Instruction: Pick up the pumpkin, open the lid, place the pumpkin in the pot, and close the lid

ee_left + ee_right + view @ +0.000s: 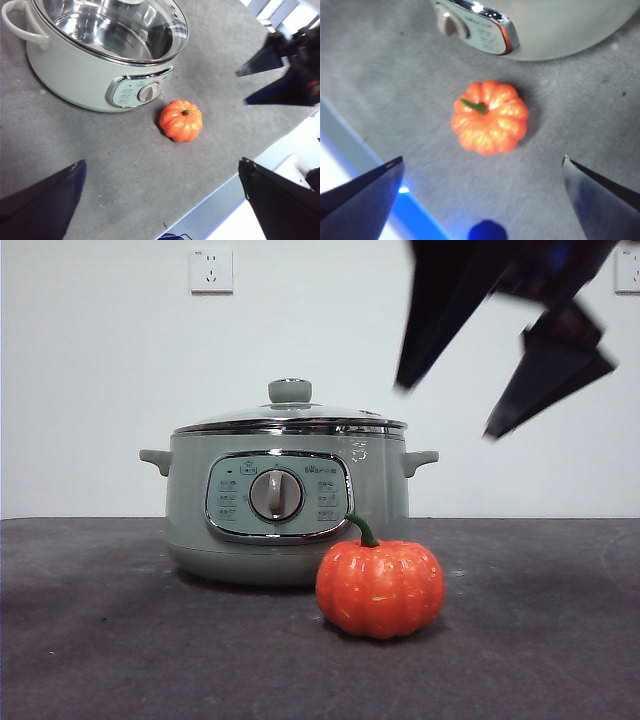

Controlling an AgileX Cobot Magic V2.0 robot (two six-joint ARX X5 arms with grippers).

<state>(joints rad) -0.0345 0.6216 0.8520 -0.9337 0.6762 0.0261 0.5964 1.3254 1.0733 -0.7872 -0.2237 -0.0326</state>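
Note:
The orange pumpkin (380, 588) stands on the dark table in front of the pot's right side, close to it but apart. It also shows in the left wrist view (181, 121) and the right wrist view (490, 120). The sage-green pot (190, 500) (65, 75) (570, 25) has its glass lid (290, 418) (125, 25) resting on it. My right gripper (445, 410) (241, 89) (482, 158) is open and empty, hanging above and to the right of the pumpkin. My left gripper (162, 162) is open and empty, high above the table, out of the front view.
The grey table (100, 640) runs left and right of the pot. Its front edge (210, 200) lies not far from the pumpkin. A white wall with a socket (211, 270) stands behind.

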